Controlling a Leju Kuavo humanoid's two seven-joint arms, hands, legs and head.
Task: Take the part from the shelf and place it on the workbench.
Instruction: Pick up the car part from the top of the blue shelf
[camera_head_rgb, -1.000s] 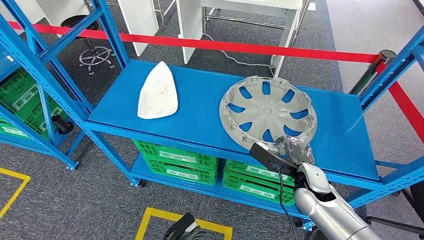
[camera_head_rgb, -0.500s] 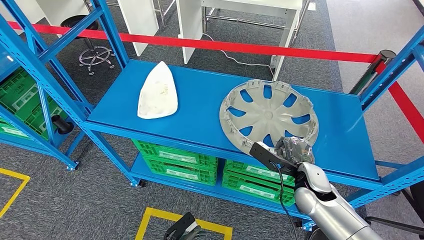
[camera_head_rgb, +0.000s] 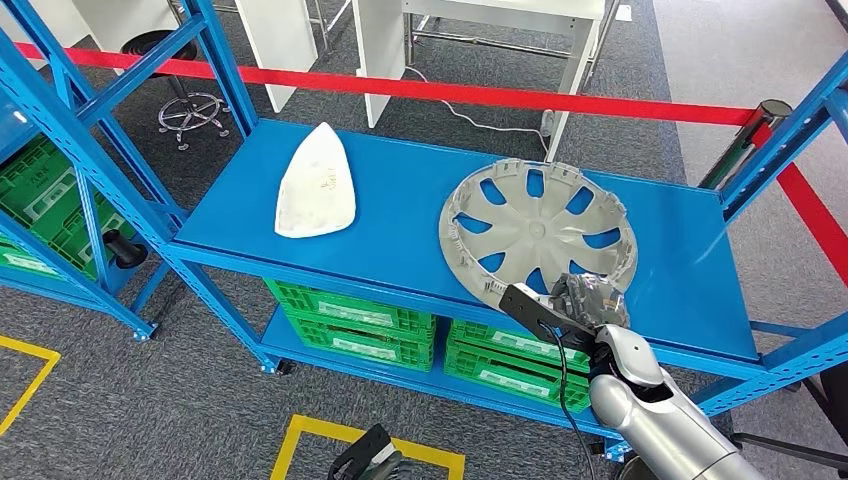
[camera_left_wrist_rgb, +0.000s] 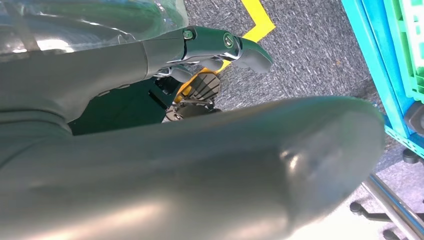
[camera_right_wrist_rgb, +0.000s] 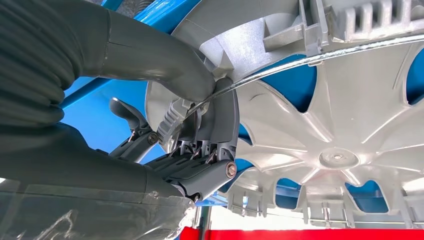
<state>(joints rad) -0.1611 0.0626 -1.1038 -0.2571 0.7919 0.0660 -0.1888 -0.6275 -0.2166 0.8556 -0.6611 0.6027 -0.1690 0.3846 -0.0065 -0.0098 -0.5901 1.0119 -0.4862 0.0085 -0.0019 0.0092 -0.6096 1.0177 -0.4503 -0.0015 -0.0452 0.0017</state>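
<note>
A silver wheel cover (camera_head_rgb: 535, 232) with several spokes lies inner side up on the right half of the blue shelf (camera_head_rgb: 400, 225). My right hand (camera_head_rgb: 585, 300) grips its near rim. In the right wrist view the thumb presses on the inner side of the wheel cover (camera_right_wrist_rgb: 340, 125) and the fingers (camera_right_wrist_rgb: 200, 155) lie over that same side. A white shell-shaped part (camera_head_rgb: 316, 185) lies on the left half of the shelf. My left hand (camera_head_rgb: 370, 462) hangs low in front of the shelf, and the left hand (camera_left_wrist_rgb: 210, 47) holds nothing, its fingers apart.
Green crates (camera_head_rgb: 350, 318) fill the lower shelf level. Blue uprights (camera_head_rgb: 790, 125) frame the shelf on both sides, with another rack (camera_head_rgb: 60, 150) to the left. A red barrier tape (camera_head_rgb: 500, 97) runs behind. Yellow floor markings (camera_head_rgb: 300, 430) lie near my feet.
The wheel cover has tilted and shifted slightly as my right hand closed on its near rim; it has barely moved in the last half second. The left hand has stayed put.
</note>
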